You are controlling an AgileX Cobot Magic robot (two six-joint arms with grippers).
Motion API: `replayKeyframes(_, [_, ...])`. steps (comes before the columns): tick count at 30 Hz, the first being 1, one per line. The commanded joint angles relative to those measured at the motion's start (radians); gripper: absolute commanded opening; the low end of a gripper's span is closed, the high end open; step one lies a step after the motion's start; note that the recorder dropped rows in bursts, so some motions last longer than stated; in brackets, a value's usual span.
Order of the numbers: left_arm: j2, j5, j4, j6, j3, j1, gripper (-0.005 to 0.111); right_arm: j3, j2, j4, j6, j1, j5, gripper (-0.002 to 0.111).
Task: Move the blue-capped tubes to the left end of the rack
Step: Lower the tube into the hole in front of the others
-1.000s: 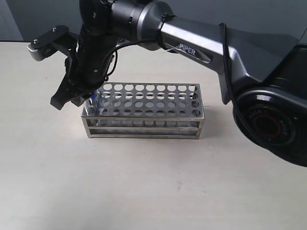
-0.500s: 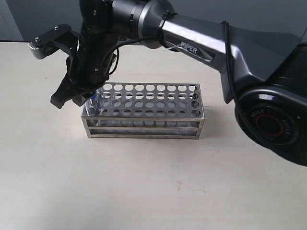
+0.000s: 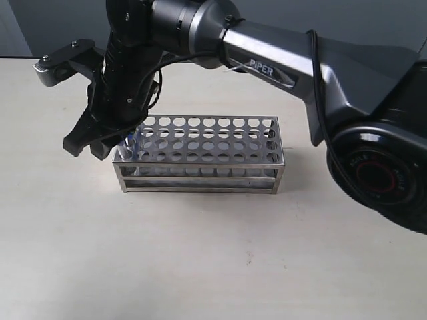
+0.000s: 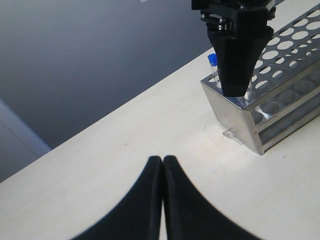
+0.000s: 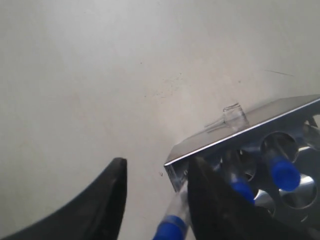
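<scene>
Tubes [image 5: 282, 172] with blue caps stand in holes at the 9 o'clock end of the rack [image 3: 200, 179] on the bench [image 3: 200, 253]. Over that end hangs the right end effector [image 3: 86, 150], spread wide and clamping nothing. The left end effector [image 4: 162, 161] is pressed shut and empty, apart from the rack.

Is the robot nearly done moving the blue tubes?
Probably nearly. Three slim clear tubes with blue caps stand at the left end of the long silvery metal rack; a fourth is not visible. The right gripper hangs open there, one tube beside its finger. The left gripper is shut and empty. What is left depends on that hidden fourth.
</scene>
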Motion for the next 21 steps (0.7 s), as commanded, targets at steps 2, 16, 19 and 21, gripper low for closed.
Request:
replayKeyframes(2, [0.003,-0.006,-0.015,-0.005,-0.005,-0.004,0.001,0.005,-0.012,0.021,0.015,0.005,0.033,0.042])
replayKeyframes(16, [0.003,-0.006,-0.015,-0.005,-0.005,-0.004,0.001,0.005,-0.012,-0.065,0.057,0.005,0.063,0.004])
replayKeyframes(19, [0.003,-0.006,-0.015,-0.005,-0.005,-0.004,0.001,0.005,-0.012,-0.067,0.057,0.005,0.063,0.0])
replayKeyframes(21, [0.003,-0.006,-0.015,-0.005,-0.005,-0.004,0.001,0.005,-0.012,-0.067,0.057,0.005,0.053,0.0])
